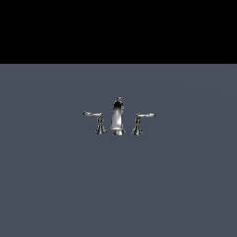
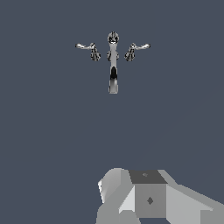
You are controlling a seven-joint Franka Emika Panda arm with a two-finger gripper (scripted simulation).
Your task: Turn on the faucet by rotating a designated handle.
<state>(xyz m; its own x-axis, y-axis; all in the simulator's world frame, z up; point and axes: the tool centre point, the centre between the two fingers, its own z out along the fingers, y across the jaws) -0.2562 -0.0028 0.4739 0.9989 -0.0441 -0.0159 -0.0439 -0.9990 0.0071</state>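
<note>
The chrome faucet [image 1: 118, 116] stands on the flat grey floor, its tall tapered spout in the middle. The handle [image 1: 94, 114] is the thin lever on a flared post at the exterior view's left of the spout. A matching lever [image 1: 144, 115] stands on the other side. In the wrist view the faucet [image 2: 113, 65] and the handle [image 2: 85, 46] are small and far off. Only a grey part of my gripper [image 2: 148, 199] shows there, well apart from the faucet. Its fingertips are out of view. The arm does not show in the exterior view.
A plain grey floor [image 1: 118, 185] lies all around the faucet. A black band [image 1: 118, 28] fills the upper part of the exterior view. No other objects show.
</note>
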